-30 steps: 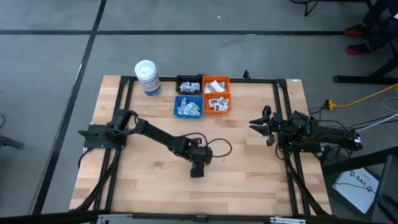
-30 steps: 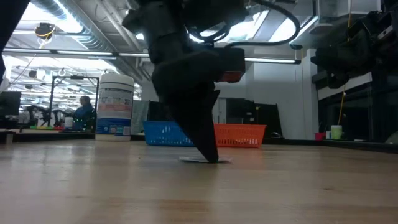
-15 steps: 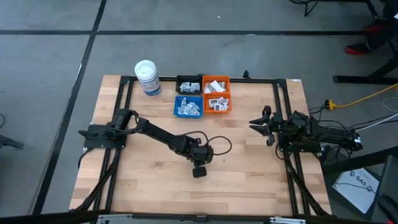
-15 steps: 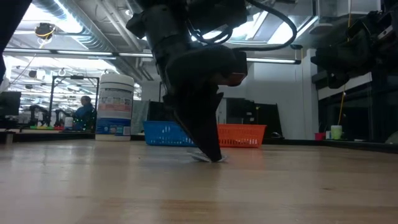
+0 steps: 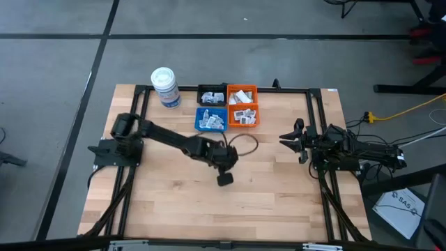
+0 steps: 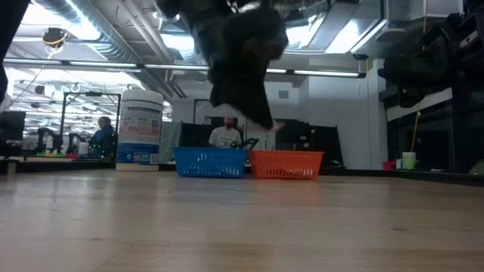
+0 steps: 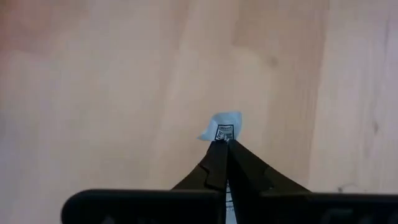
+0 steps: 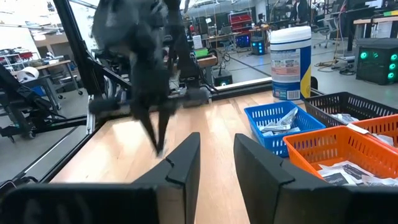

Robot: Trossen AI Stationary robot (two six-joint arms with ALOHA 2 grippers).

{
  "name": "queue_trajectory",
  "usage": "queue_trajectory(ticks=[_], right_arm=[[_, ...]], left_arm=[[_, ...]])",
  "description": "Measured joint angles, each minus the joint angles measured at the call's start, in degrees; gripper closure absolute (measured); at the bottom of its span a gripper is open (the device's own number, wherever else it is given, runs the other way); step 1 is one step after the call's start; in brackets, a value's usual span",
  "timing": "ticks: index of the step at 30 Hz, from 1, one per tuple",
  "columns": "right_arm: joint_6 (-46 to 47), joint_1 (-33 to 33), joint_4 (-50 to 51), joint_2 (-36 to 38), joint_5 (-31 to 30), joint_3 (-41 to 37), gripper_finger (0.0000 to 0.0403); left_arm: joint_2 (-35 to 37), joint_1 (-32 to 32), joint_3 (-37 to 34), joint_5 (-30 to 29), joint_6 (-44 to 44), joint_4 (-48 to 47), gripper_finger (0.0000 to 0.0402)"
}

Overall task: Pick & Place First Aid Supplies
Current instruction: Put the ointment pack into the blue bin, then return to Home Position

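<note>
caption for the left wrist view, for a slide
Left gripper shut on a small white sachet, held clear above the bare wooden table.

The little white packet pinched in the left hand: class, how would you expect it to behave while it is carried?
The packet looks thin and flat, so it is probably very light. Only its middle sits between the shut fingertips of the left hand, so it may bend or flutter. Its wrapper looks smooth, so it could perhaps slip free if jolted.

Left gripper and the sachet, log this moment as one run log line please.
left gripper: shut on sachet, lifted off table | right gripper: open, waiting at right side | sachet not yet binned
</note>
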State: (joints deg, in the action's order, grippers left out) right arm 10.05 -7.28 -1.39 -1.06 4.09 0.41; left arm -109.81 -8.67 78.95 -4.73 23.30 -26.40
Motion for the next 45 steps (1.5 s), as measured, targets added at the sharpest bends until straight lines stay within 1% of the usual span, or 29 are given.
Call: queue_trajectory(ticks=[5, 11, 17, 21, 24, 28, 31, 33, 36, 42, 45], right_arm=[[0.0, 0.0, 0.0, 0.0, 0.0, 0.0, 0.0303], [0.0, 0.0, 0.0, 0.0, 0.0, 0.0, 0.0303], [0.0, 0.0, 0.0, 0.0, 0.0, 0.0, 0.0303], [0.0, 0.0, 0.0, 0.0, 0.0, 0.0, 0.0303], [0.0, 0.0, 0.0, 0.0, 0.0, 0.0, 0.0303], [0.0, 0.0, 0.0, 0.0, 0.0, 0.0, 0.0303], [0.0, 0.0, 0.0, 0.0, 0.0, 0.0, 0.0303], [0.0, 0.0, 0.0, 0.0, 0.0, 0.0, 0.0303], [0.0, 0.0, 0.0, 0.0, 0.0, 0.0, 0.0303], [0.0, 0.0, 0.0, 0.0, 0.0, 0.0, 0.0303], [0.0, 0.0, 0.0, 0.0, 0.0, 0.0, 0.0303]], left_arm=[[5.4, 5.4, 0.0, -1.7, -3.6, 0.5, 0.0399], [9.1, 13.6, 0.1, -2.9, -9.6, -0.5, 0.0399], [9.5, 22.0, 0.1, -1.0, -16.3, -7.7, 0.0399], [9.5, 26.2, 0.1, -0.6, -22.0, -12.6, 0.0399], [9.5, 28.5, 0.1, -0.6, -26.3, -13.3, 0.0397], [9.6, 30.9, 0.1, 0.2, -29.5, -12.4, 0.0385], [9.6, 32.1, 0.1, 1.4, -29.6, -12.4, 0.0367], [9.6, 32.6, 0.1, 2.1, -29.7, -12.5, 0.0348], [9.6, 33.0, 0.1, 3.2, -30.3, -12.8, 0.0308], [9.6, 33.3, 0.1, 2.9, -29.7, -13.5, 0.0215], [9.6, 33.3, 0.1, 2.7, -28.6, -13.5, 0.0184]])
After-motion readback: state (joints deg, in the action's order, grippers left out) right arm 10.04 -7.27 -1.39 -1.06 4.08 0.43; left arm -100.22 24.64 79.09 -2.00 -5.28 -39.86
